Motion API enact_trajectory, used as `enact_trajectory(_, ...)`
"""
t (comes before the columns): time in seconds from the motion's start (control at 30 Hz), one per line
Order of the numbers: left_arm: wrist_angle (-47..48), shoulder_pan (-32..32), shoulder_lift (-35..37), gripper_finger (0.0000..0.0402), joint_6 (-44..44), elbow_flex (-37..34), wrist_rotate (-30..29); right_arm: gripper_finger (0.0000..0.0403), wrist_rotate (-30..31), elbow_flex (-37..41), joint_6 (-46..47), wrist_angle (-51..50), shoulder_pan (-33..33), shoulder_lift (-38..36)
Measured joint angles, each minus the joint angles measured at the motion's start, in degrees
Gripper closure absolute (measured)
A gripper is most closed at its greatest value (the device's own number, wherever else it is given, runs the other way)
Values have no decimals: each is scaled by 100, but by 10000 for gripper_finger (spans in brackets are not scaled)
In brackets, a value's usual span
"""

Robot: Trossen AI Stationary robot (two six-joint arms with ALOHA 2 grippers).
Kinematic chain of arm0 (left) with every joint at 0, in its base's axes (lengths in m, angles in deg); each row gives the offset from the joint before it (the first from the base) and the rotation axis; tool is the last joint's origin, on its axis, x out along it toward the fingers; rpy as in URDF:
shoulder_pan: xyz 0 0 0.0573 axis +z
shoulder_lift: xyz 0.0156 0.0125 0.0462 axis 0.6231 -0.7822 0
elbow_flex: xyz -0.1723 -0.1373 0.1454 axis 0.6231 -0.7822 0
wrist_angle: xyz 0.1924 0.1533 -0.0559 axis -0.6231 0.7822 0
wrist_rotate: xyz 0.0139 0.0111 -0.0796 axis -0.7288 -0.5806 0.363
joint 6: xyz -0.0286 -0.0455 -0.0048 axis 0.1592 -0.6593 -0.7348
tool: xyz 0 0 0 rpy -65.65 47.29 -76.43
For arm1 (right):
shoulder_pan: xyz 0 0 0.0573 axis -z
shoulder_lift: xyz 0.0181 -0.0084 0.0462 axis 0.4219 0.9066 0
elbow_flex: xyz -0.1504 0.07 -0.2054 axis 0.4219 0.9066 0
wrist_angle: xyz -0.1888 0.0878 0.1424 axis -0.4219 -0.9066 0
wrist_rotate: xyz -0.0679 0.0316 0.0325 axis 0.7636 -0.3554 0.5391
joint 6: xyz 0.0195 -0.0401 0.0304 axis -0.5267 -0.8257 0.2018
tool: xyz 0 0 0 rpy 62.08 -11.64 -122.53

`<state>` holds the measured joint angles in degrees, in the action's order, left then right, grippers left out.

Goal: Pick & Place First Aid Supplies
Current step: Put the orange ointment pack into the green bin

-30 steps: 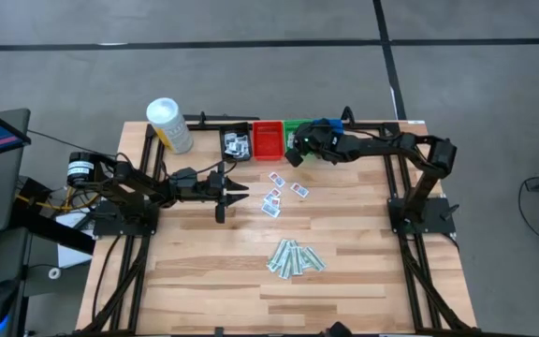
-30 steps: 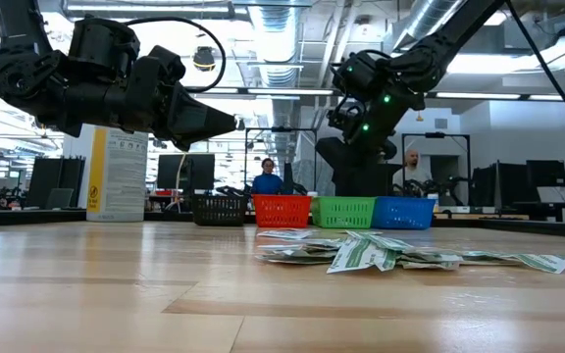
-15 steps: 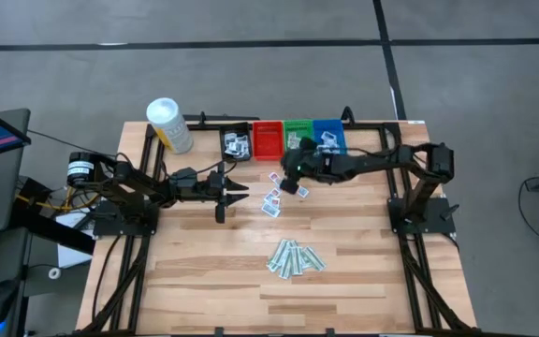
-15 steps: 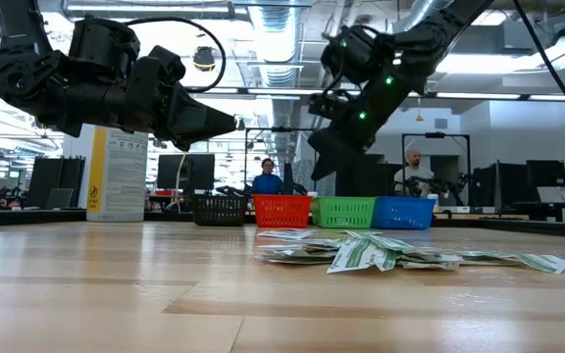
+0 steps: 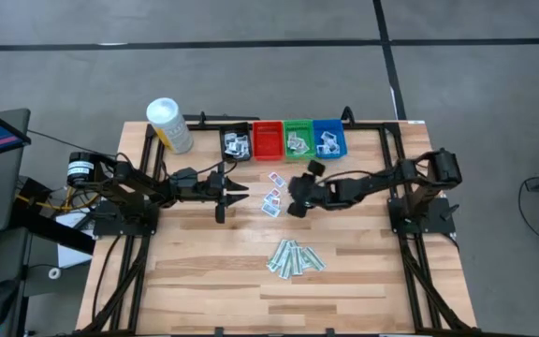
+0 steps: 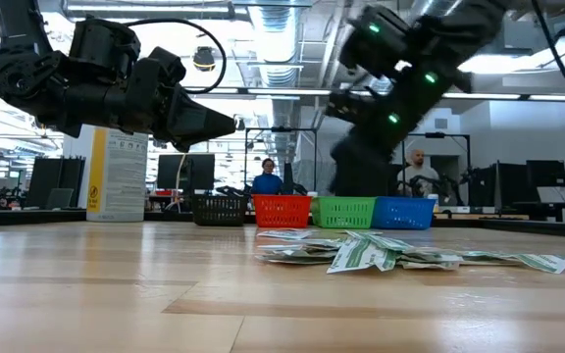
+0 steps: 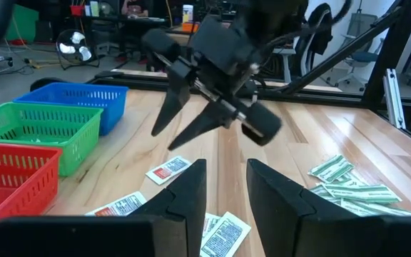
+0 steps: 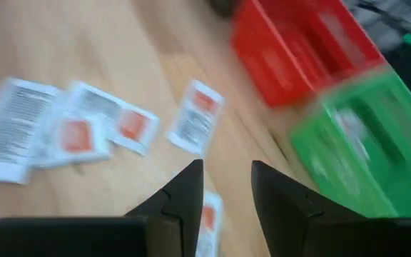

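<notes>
Packets: small white packets with red print [image 5: 273, 194] lie loose on the wood in front of the bins, and the pale-green strips [image 5: 295, 257] are in one heap nearer the front edge; I think both groups wait there to be sorted.
Bins: black bin [image 5: 236, 142], red bin [image 5: 268, 139], green bin [image 5: 298, 139] and blue bin [image 5: 328, 138] stand in one row at the far edge; all but the red one show packets inside.
Right gripper [image 5: 295, 199]: low above the white packets, just beside them, fingers apart with nothing between them; it seems to be placed for a pick.
Left gripper [image 5: 239, 193]: hovers left of the packets, fingers parted and empty; it looks to be waiting.
Surface: light wooden table [image 5: 195, 271] with a dark frame; a white canister [image 5: 169, 124] stands at the far left corner.
Room: grey floor, ceiling pipes; two people [image 6: 267, 176] behind the bins.
</notes>
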<state>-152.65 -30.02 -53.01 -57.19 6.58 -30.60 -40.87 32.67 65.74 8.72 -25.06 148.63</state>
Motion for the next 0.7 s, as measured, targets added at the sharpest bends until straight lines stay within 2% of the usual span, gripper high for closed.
enact_trajectory(0.13, 63, -1, 0, 300, 15, -2, 0, 290, 348, 900, 771, 1018, -158, -339)
enact_trajectory(0.23, 116, 1, 0, 300, 134, -3, -1, 290, 191, 1367, 698, 2156, -311, -535)
enact_trajectory(0.3, 114, 1, 0, 300, 198, -4, -1, 290, 190, 1543, 581, 2557, -386, -573)
enact_trajectory(0.5, 111, 1, 0, 300, 204, -4, -22, 290, 186, 1709, 839, 2592, -268, -304)
enact_trajectory(0.7, 111, 1, 0, 300, 196, -4, -23, 290, -481, 1704, 1343, 2650, 119, 11)
